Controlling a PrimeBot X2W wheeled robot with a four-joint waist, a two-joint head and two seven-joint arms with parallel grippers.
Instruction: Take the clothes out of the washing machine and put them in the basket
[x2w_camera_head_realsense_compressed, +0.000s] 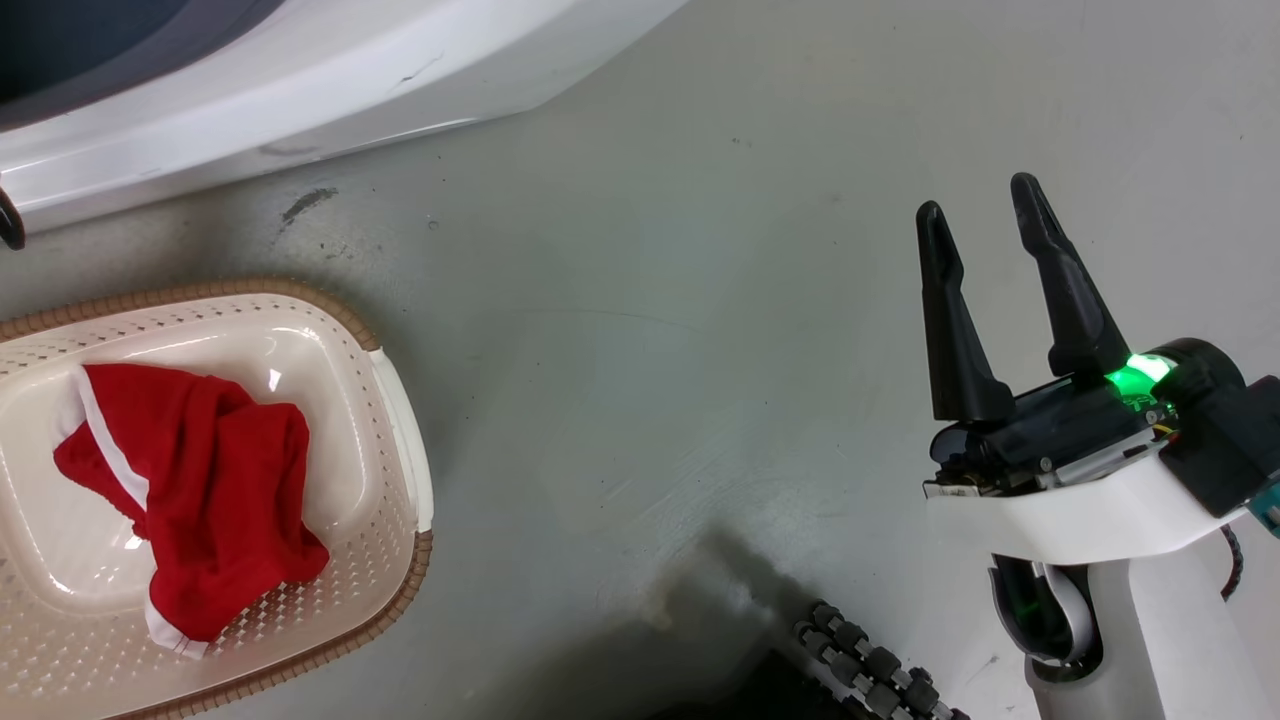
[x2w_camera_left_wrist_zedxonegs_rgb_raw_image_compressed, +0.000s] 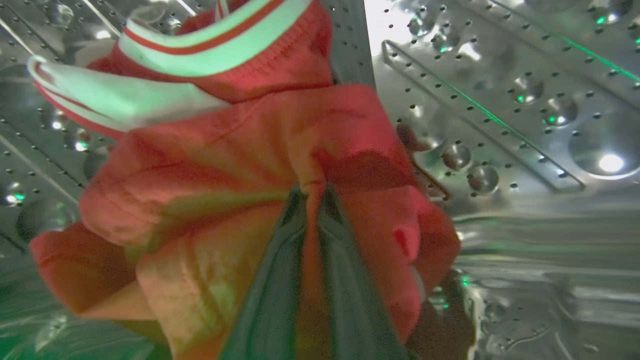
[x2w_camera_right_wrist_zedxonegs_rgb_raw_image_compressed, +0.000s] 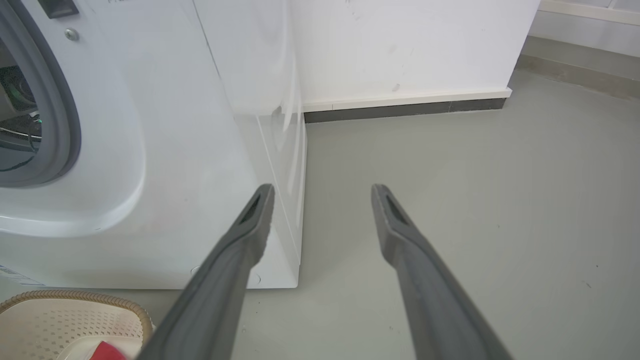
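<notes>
Clothes (x2w_camera_head_realsense_compressed: 195, 480) partly moved. One red piece with white stripe trim lay crumpled across the middle of the basket (x2w_camera_head_realsense_compressed: 405, 470), clear of its brown rim and reaching toward the near-right corner. The basket stood on the grey floor (x2w_camera_head_realsense_compressed: 650, 350) just in front of the washing machine (x2w_camera_head_realsense_compressed: 300, 90), whose white lower front ran along the top of the head view. A second red piece (x2w_camera_left_wrist_zedxonegs_rgb_raw_image_compressed: 235, 150), also with white striped trim, was inside the steel drum (x2w_camera_left_wrist_zedxonegs_rgb_raw_image_compressed: 500, 100), bunched around the left gripper (x2w_camera_left_wrist_zedxonegs_rgb_raw_image_compressed: 311, 196). That gripper's two dark fingers were pinched tight on a fold of the cloth, with only a thin ridge of fabric between them. I could not tell whether the bundle hung free or rested on the drum wall. The right gripper (x2w_camera_head_realsense_compressed: 978, 197) was held out over bare floor, well apart from the basket and to the right of the machine, fingers spread wide with nothing between them. By my reckoning the job sat about midway: one piece delivered, one gripped but not yet out of the door. The cloth hid much of the drum, so whether more lay behind it could not be told. Left to do: draw the held piece out through the door ring, carry it over the basket, and let go.
</notes>
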